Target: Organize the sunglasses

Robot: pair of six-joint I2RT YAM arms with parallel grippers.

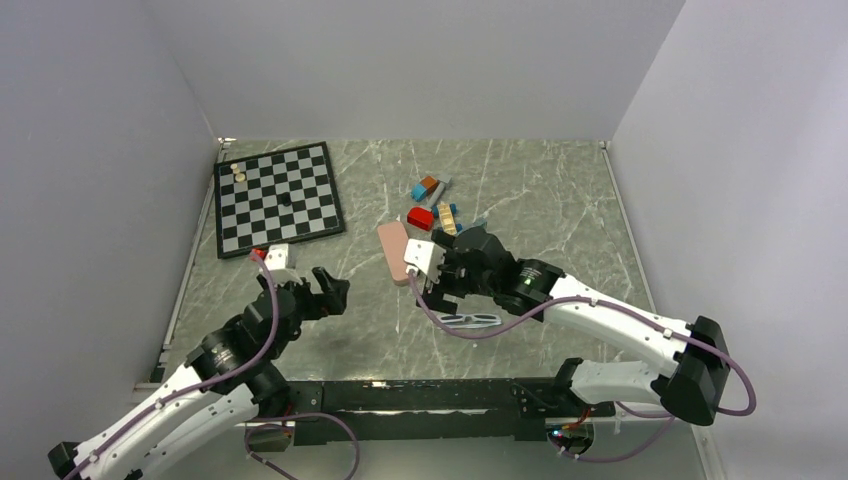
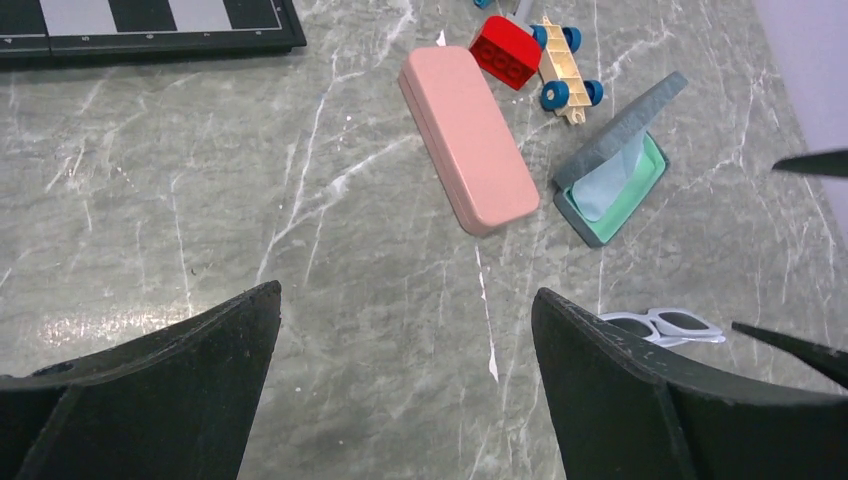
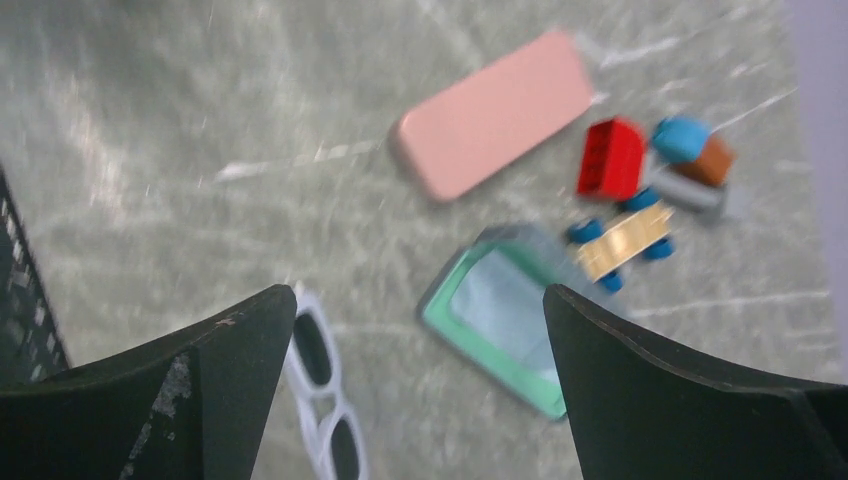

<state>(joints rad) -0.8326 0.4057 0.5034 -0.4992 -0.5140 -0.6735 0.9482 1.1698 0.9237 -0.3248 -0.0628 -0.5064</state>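
The pale sunglasses (image 1: 470, 321) lie flat on the table (image 1: 560, 200) with their long side running left to right. They sit just on the near side of the right gripper (image 1: 433, 292), whose jaws are spread wide with nothing in them. The left gripper (image 1: 328, 290) is spread wide and empty too, but it is well off to the left, so the right arm is nearer. I can read no words or brand on the sunglasses, the pink case (image 1: 393, 250) or the open case (image 2: 610, 190).

I see sunglasses (image 1: 470, 321) nearest the bases; closed case (image 1: 393, 250) behind-left of them; open case (image 2: 612, 190) right of it w/ cloth (image 2: 610, 183) inside; blocks (image 1: 428, 188) behind; chessboard (image 1: 278, 198) far left.
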